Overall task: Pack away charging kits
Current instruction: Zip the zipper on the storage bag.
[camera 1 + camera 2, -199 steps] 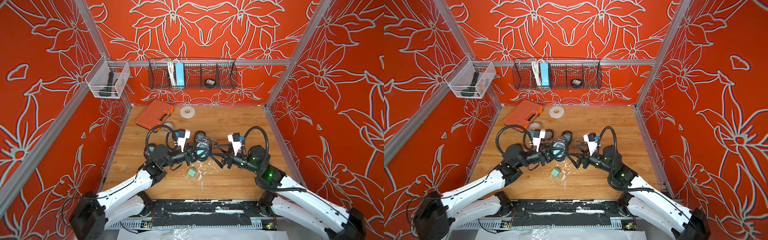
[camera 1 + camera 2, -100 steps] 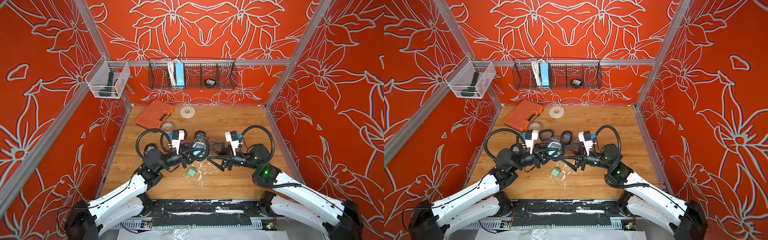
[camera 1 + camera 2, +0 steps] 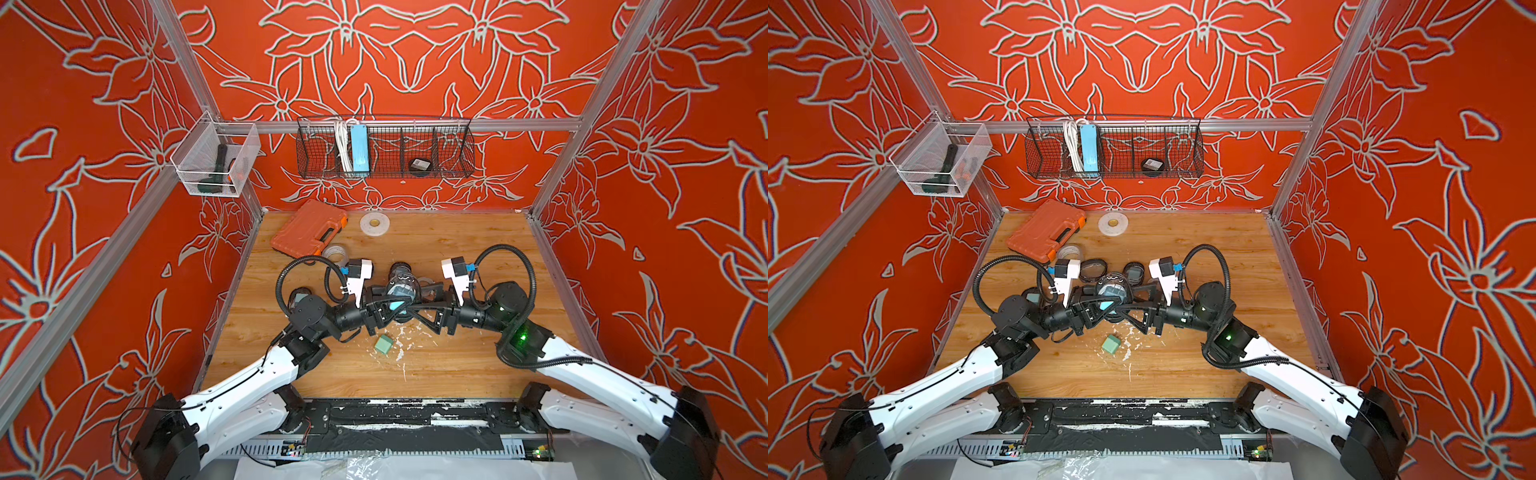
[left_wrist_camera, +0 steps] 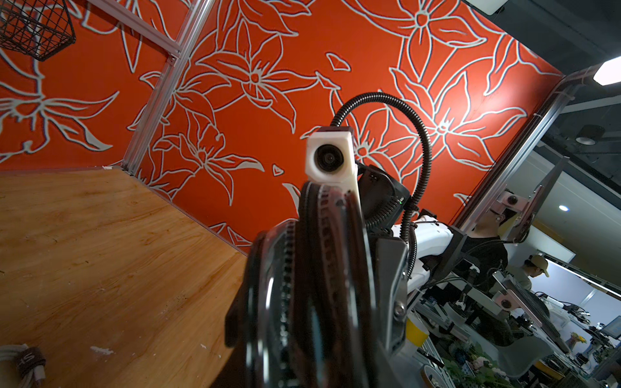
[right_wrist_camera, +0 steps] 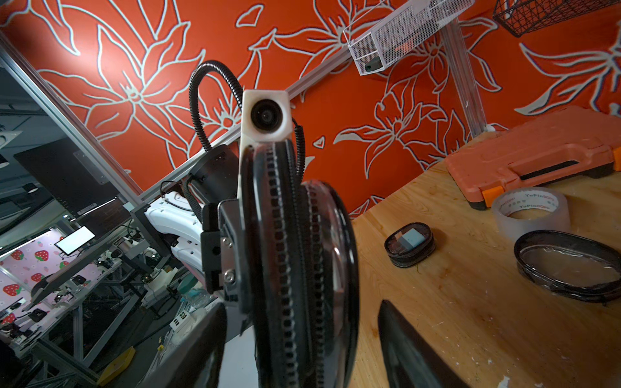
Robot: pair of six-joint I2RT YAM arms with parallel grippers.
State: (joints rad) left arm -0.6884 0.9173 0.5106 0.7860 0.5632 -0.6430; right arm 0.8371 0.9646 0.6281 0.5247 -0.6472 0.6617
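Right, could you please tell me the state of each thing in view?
left gripper: shut on held pouch.
held pouch: raised on edge, lid looks ajar.
right gripper: open, straddling it.
loose adapter: lying on table.
filled pouch: closed, adapter inside.
flat pouch: lying, looks empty.
orange case: closed.

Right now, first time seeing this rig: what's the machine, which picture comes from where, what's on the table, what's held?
Two robot arms with pincer grippers. Two pictures look down from one overhead stereo camera; two come from wrist cameras. On the table: an orange case, two tape rolls, a teal cube adapter, a closed pouch holding an adapter, a seemingly empty pouch. The left gripper clamps an oval clear pouch on edge; the right gripper's jaws stand apart either side of it.
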